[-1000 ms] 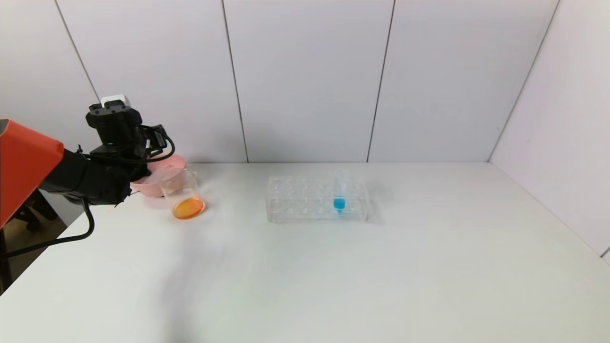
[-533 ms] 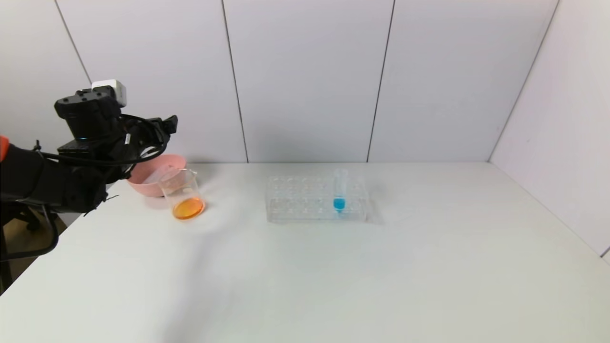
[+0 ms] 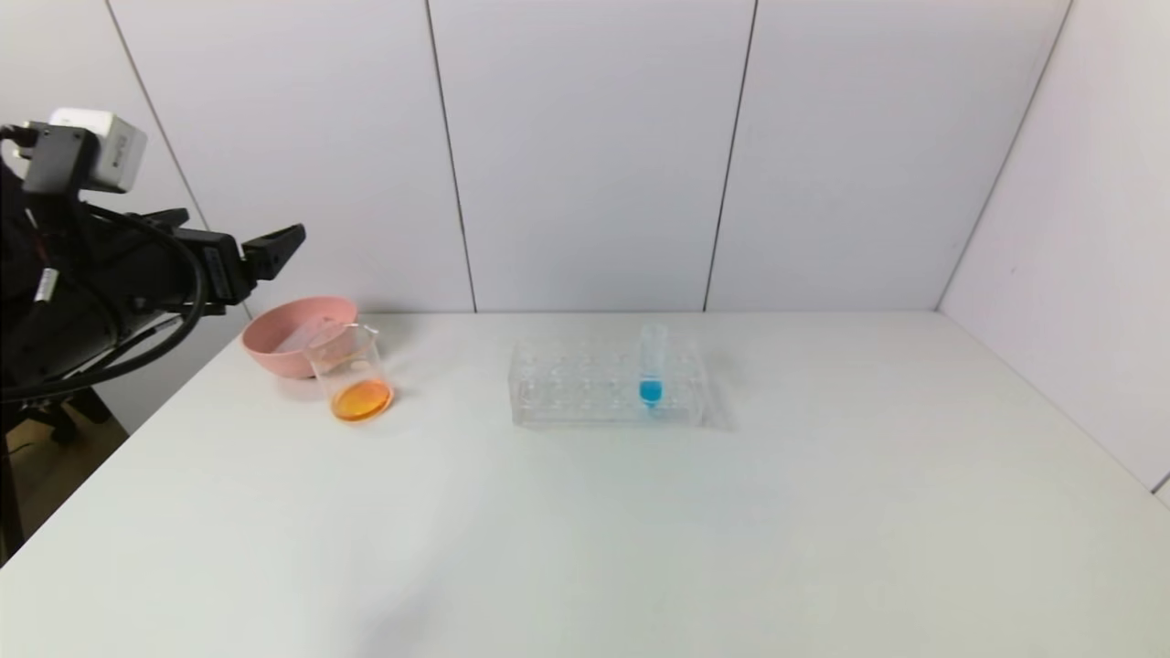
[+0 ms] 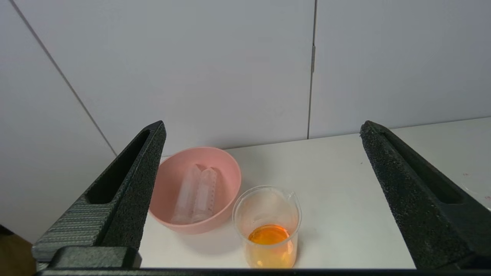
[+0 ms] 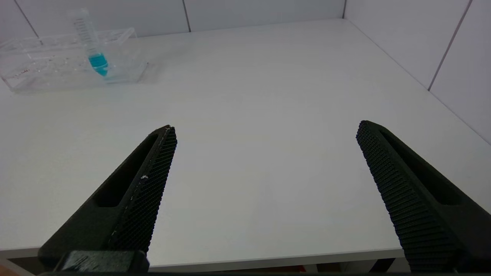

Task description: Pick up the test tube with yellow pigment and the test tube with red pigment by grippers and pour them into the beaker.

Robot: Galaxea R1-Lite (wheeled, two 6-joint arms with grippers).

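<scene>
The beaker (image 3: 352, 370) stands at the table's far left with orange liquid in its bottom; it also shows in the left wrist view (image 4: 268, 226). Two clear tubes (image 4: 186, 195) (image 4: 205, 193) lie side by side in the pink bowl (image 4: 228, 174). No colour shows in them, so I cannot tell the test tube with yellow pigment from the test tube with red pigment. My left gripper (image 3: 242, 239) (image 4: 262, 126) hangs open and empty, up and left of the bowl. My right gripper (image 5: 265, 126) is open and empty near the table's front edge.
The pink bowl (image 3: 274, 340) sits just behind the beaker, near the table's left edge. A clear rack (image 3: 585, 384) (image 5: 46, 65) at mid-table holds one upright tube with blue liquid (image 3: 651, 370) (image 5: 92, 42). White wall panels close the back and right sides.
My left arm has risen and drawn back to the left, away from the bowl and beaker. Its jaws have opened wider. Nothing else has moved.
</scene>
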